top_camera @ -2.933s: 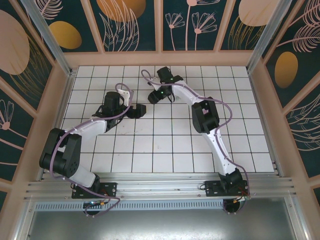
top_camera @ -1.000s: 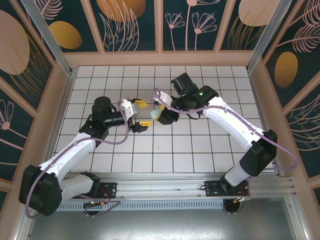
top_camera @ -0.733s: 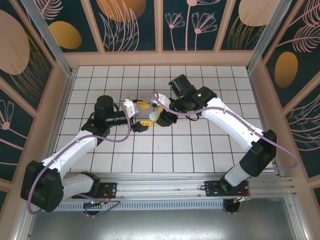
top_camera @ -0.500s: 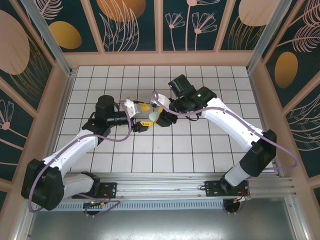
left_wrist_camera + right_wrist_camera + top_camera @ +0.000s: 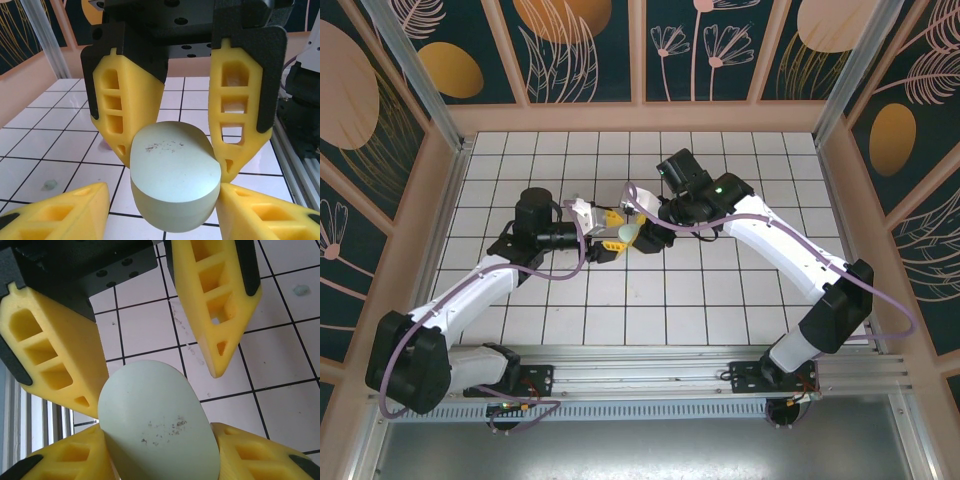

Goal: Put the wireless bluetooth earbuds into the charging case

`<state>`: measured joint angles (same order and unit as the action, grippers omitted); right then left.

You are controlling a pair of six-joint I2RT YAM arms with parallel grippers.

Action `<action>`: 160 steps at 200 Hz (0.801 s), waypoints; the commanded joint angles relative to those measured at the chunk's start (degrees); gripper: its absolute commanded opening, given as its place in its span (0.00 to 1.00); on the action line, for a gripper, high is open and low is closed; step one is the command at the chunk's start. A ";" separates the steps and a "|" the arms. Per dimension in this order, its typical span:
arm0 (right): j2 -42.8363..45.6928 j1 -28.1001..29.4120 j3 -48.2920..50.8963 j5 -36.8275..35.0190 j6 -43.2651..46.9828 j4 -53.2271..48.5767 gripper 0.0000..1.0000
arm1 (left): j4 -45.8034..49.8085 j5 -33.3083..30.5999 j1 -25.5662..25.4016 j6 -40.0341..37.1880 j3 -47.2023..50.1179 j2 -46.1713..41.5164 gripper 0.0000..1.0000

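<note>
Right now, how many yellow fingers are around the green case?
4. Two right fingers pinch the green case by its sides. Two left fingers flank it too, one with a small gap showing beside the case.

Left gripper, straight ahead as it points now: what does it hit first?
The mint green case, which sits between the left gripper's open fingers. Directly behind it is the right gripper, shut on that case from the opposite side. The gap between the two looks very small.
</note>
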<state>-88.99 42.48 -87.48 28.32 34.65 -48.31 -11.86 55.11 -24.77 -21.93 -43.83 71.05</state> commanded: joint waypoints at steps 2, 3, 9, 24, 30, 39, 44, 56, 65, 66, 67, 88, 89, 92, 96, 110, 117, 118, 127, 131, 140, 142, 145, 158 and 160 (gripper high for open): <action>1.38 0.59 -1.77 1.34 1.81 -0.46 0.36 | -0.12 0.96 -0.46 -1.32 -1.34 0.80 0.57; 1.37 0.59 -1.75 1.32 1.81 -0.42 0.36 | -0.15 0.96 -0.50 -1.29 -1.34 0.83 0.57; 1.37 0.59 -1.68 1.30 1.93 -0.38 0.36 | -0.10 0.96 -0.45 -1.28 -1.32 0.83 0.57; 1.54 0.57 -1.43 1.05 2.11 -0.30 0.36 | -0.25 0.96 -0.45 -1.27 -1.25 1.02 0.57; 1.63 0.59 -1.31 0.89 2.17 -0.31 0.36 | -0.20 0.96 -0.49 -1.31 -1.28 1.02 0.57; 1.64 0.57 -1.20 0.56 2.25 -0.37 0.36 | -0.29 0.89 -0.49 -1.34 -1.21 0.94 0.58; 1.66 0.59 -1.13 0.43 2.31 -0.48 0.36 | -0.42 0.80 -0.58 -1.36 -1.16 0.94 0.58; 1.73 0.59 -0.93 0.34 2.36 -0.56 0.36 | -0.62 0.62 -0.45 -1.36 -0.90 0.76 0.60; 1.86 0.57 -0.77 0.38 2.36 -0.55 0.36 | -0.71 0.52 -0.51 -1.36 -0.78 0.63 0.60; 1.87 0.58 -0.77 0.40 2.40 -0.51 0.36 | -0.76 0.52 -0.53 -1.40 -0.80 0.61 0.61; 1.88 0.58 -0.76 0.41 2.42 -0.49 0.36 | -0.78 0.52 -0.53 -1.42 -0.76 0.64 0.60; 2.05 0.59 -0.76 0.98 2.42 -0.38 0.36 | -0.84 0.77 -0.41 -1.14 -1.01 0.66 0.58; 2.06 0.59 -0.76 1.01 2.38 -0.38 0.36 | -0.86 0.82 -0.48 -1.12 -1.05 0.67 0.58; 2.07 0.59 -0.80 1.10 2.35 -0.33 0.36 | -0.88 0.87 -0.51 -1.09 -1.10 0.72 0.57; 2.18 0.59 -0.81 1.20 2.34 -0.23 0.36 | -0.97 0.95 -0.53 -1.02 -1.24 0.76 0.57; 2.40 0.59 -0.85 1.64 2.28 0.13 0.36 | -1.08 1.21 -0.53 -0.77 -1.36 0.97 0.54; 2.55 0.59 -0.85 1.82 2.28 0.30 0.36 | -1.30 1.29 -0.45 -0.56 -1.44 1.03 0.52; 2.55 0.59 -0.85 1.87 2.31 0.36 0.36 | -1.31 1.30 -0.45 -0.52 -1.43 1.03 0.51; 2.72 0.59 -0.76 2.13 2.26 0.50 0.36 | -1.57 1.39 -0.43 -0.24 -1.40 1.11 0.48; 2.83 0.59 -0.76 2.22 2.23 0.55 0.36 | -1.74 1.44 -0.51 -0.22 -1.36 1.09 0.46; 2.96 0.59 -0.59 2.44 2.15 0.81 0.36 | -2.05 1.40 -0.49 0.09 -1.34 1.11 0.44; 2.99 0.59 -0.52 2.45 2.12 0.91 0.36 | -2.14 1.40 -0.48 0.12 -1.34 1.11 0.44; 3.07 0.59 -0.50 2.51 2.12 1.01 0.36 | -2.26 1.40 -0.50 0.26 -1.33 1.11 0.43; 3.38 0.57 0.14 2.62 2.02 1.59 0.36 | -2.77 1.43 -0.54 0.78 -1.32 1.20 0.40; 3.52 0.52 0.23 2.62 1.94 1.70 0.36 | -2.81 1.41 -0.49 0.87 -1.34 1.20 0.39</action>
<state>-88.55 42.41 -87.46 27.97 35.70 -48.21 -11.99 56.36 -25.10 -21.82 -43.86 71.66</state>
